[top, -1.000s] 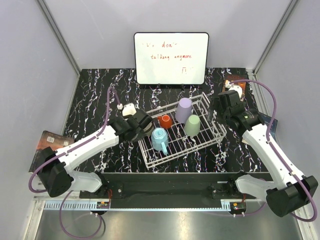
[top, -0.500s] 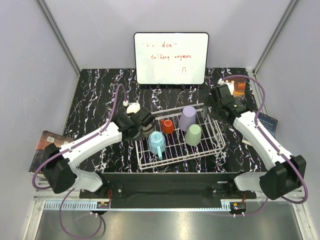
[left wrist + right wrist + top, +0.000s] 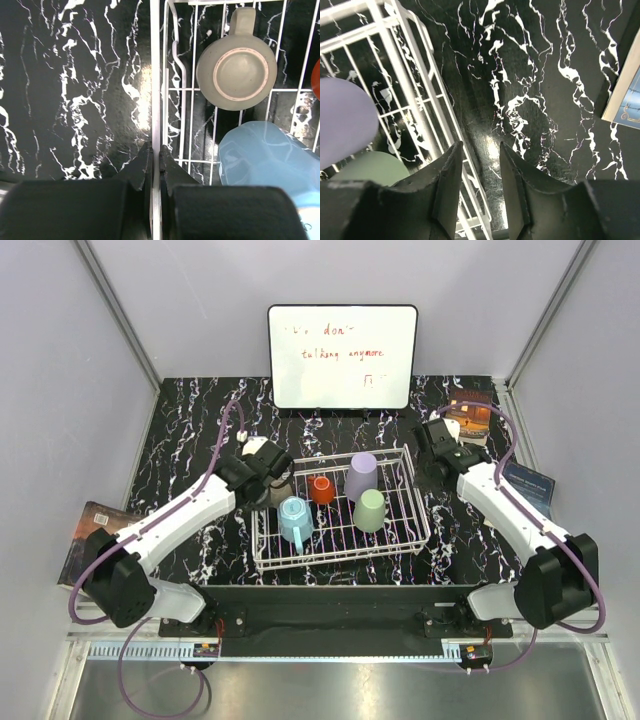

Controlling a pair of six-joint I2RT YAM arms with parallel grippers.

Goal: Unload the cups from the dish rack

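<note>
Dish rack (image 3: 335, 538) has swung round and slid left, now squarer to the table (image 3: 190, 440) edge. Left gripper (image 3: 155, 152) is clamped on its left rim wire. Right gripper (image 3: 480, 146) has fingers apart just outside the right wall, holding nothing. All cups sit inside the rack: lavender tumbler (image 3: 362, 476), sage-green tumbler (image 3: 369, 510), blue mug (image 3: 295, 519), red-orange cup (image 3: 321, 489), grey-brown cup (image 3: 236, 71).

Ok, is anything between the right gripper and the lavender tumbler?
Only the dish rack itself. Its right wire wall runs between them: the open right gripper hovers at that wall's outer edge, and the lavender tumbler stands just inside. No other cup is in between; the sage-green tumbler sits beside it.
</note>
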